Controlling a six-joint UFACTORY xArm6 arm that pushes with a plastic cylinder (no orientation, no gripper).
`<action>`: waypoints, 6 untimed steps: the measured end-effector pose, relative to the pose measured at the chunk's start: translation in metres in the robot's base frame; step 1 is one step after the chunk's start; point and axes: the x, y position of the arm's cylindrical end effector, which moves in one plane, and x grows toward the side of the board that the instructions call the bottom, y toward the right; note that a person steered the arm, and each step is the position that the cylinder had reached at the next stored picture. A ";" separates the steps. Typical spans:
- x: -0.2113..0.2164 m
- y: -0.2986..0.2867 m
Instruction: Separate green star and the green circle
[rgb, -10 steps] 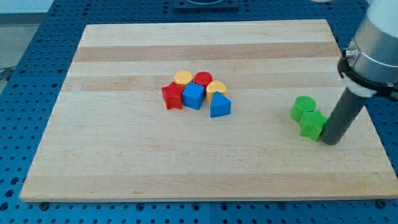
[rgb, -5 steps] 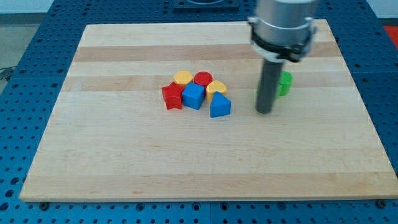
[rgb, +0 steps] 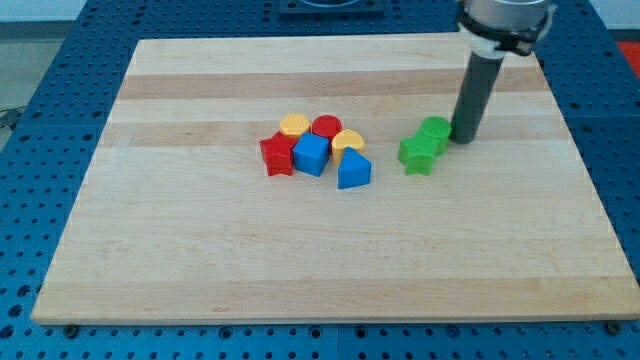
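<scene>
My tip (rgb: 463, 139) is down on the wooden board (rgb: 200, 270), in the upper right part of the view. No gripper on this rig, just the straight dark rod, so nothing to spread or pinch; the tip carries nothing.

The green circle (rgb: 435, 132) sits just at 9 o'clock of the tip, right beside it, apparently touching, though I can't confirm contact from this angle. The green star (rgb: 417, 154) lies at about 7 o'clock of the circle and butts against it. The two greens are still joined, not separated. From the tip the star is at roughly 8 o'clock, with the circle partly between them.

The rest of the blocks form one tight cluster near board centre, well apart from the green pair, at 9 o'clock of it:
- red star (rgb: 277, 155) on the cluster's 9 o'clock edge
- blue cube (rgb: 311, 155) just at 3 o'clock of the red star, touching it
- blue triangle-ish block (rgb: 353, 170) at the cluster's 4 o'clock corner, nearest to the green star
- yellow block (rgb: 293, 125) at the 11 o'clock side, rounded top, exact shape unclear
- red circle (rgb: 326, 127) at 12 o'clock, between the two yellows
- second yellow block (rgb: 348, 139), heart-like, at 2 o'clock, directly above the blue triangle-ish block

Board rests on a blue perforated table (rgb: 40, 120).
</scene>
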 end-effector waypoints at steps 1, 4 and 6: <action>0.019 -0.027; 0.047 -0.068; 0.047 0.036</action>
